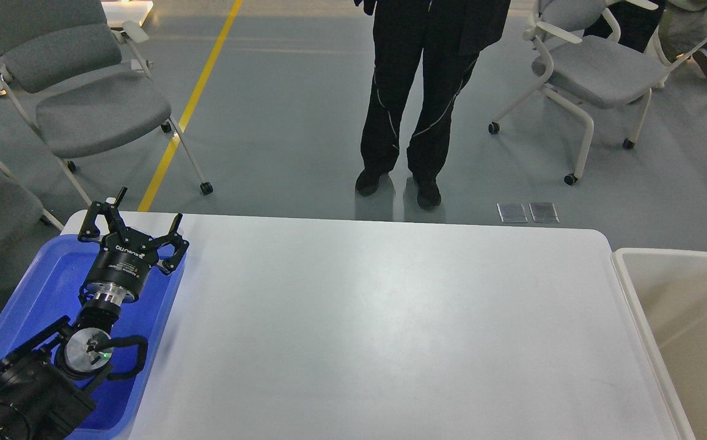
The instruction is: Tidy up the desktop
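Note:
The desktop (pixel 390 330) is a large white matte tabletop with rounded corners, and nothing lies on its visible surface. My left gripper (pixel 148 211) is open and empty, its two fingers spread wide above the far end of the blue plastic tray (pixel 35 299) at the table's left edge. The left arm reaches up from the bottom left over the tray. My right gripper is out of view.
A beige-white plastic bin (pixel 683 318) stands at the table's right edge. A person in black trousers (pixel 408 98) stands just beyond the far edge. Grey chairs stand at the back left (pixel 84 91) and the back right (pixel 597 67).

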Robot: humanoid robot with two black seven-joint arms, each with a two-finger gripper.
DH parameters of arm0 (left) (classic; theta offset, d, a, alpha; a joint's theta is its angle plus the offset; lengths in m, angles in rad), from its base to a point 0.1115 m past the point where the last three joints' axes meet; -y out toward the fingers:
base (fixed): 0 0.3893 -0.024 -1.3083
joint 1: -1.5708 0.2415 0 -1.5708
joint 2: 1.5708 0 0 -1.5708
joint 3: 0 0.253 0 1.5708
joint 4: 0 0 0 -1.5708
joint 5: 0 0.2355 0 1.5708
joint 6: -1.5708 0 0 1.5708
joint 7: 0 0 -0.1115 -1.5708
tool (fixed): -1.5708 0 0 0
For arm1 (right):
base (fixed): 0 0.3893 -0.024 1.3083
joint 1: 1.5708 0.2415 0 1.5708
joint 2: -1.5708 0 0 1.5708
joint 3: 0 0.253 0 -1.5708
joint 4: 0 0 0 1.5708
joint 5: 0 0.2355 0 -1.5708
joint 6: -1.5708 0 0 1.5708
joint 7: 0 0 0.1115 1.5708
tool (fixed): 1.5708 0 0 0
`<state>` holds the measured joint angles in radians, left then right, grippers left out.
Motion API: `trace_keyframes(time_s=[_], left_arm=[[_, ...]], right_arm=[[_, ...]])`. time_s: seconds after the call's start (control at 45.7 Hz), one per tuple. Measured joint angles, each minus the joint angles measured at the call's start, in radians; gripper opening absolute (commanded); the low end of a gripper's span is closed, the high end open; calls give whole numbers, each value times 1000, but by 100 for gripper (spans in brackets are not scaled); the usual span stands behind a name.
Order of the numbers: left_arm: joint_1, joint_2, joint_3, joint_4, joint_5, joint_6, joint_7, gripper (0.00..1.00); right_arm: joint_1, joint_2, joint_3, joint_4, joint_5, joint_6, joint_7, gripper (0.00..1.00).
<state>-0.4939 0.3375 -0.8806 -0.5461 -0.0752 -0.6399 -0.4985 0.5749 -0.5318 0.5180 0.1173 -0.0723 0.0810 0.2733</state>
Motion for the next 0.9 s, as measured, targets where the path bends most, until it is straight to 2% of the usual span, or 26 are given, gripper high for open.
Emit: trace_keyframes(time_s=[0.241,0.482,0.657,0.898], left_arm=[[0,0,0,0,0,0,0,100],[0,0,0,0,0,-1,0,100],[0,0,0,0,0,-1,0,100],[0,0,0,0,0,-1,0,100]], right_arm=[[-83,-78,219,269,22,56,92,100],[-207,-93,433,566,-5,66,130,100],[-250,-51,501,673,-25,66,165,100],[-268,59,538,733,-137,28,251,100]])
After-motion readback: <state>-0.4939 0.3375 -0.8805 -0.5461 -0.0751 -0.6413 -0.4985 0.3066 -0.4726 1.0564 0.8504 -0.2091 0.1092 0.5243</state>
